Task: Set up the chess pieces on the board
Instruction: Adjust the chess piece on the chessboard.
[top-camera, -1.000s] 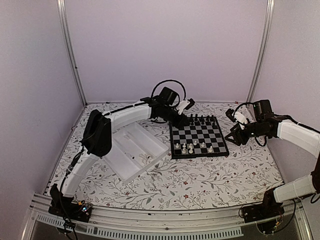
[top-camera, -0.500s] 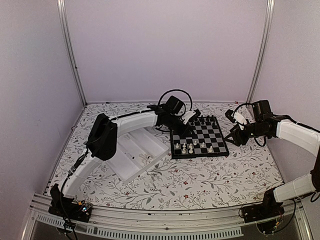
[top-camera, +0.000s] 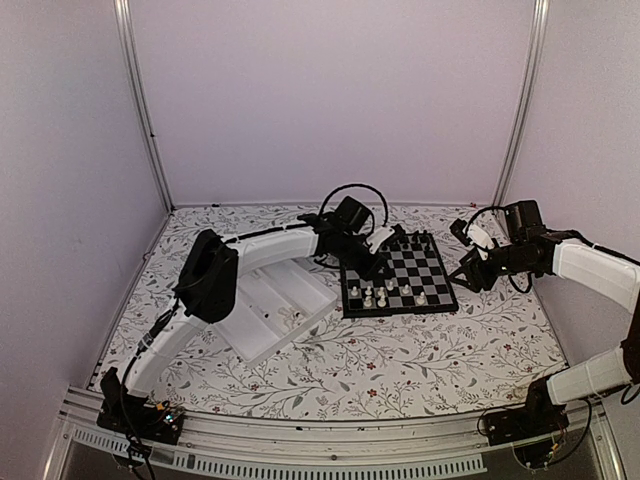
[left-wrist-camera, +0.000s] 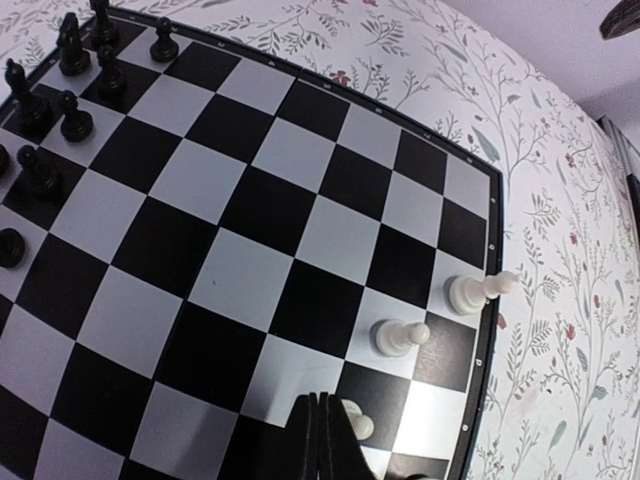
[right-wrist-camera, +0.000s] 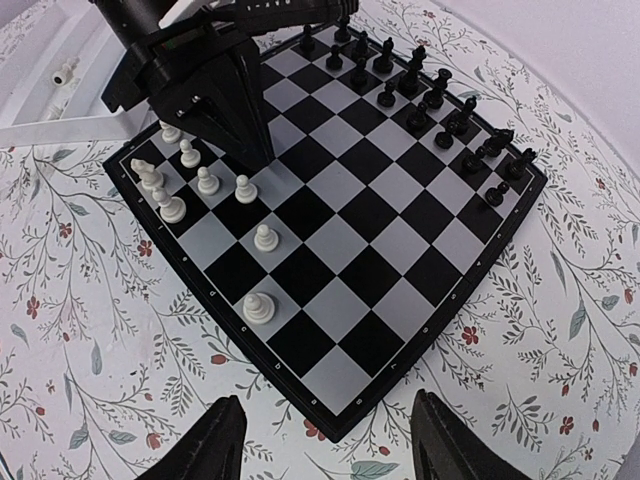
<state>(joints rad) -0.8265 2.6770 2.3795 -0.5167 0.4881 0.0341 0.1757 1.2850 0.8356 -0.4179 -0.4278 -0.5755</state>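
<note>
The board (top-camera: 425, 272) lies at mid-table, with black chessmen along its far rows. Several white chess pieces (top-camera: 385, 294) stand on its near rows. My left gripper (top-camera: 385, 265) hangs shut low over the board's near-left part. In the left wrist view its closed tips (left-wrist-camera: 319, 405) hold nothing, and a white pawn (left-wrist-camera: 358, 424) stands just to their right. Two more white pieces (left-wrist-camera: 400, 336) stand by the border. My right gripper (top-camera: 468, 274) waits open off the board's right side. In the right wrist view the right gripper (right-wrist-camera: 325, 405) has only the board's corner (right-wrist-camera: 340, 405) between its fingers.
A white compartmented tray (top-camera: 262, 290) lies left of the board, with a few small white pieces (top-camera: 290, 318) in it. The black chessmen (right-wrist-camera: 440, 100) fill the far side. The left arm (top-camera: 270, 245) arches over the tray. Flowered cloth (top-camera: 400, 360) covers the table.
My left gripper has moved from the board's far-left corner toward the near rows and down over the white pieces, staying shut. The right arm has not moved.
</note>
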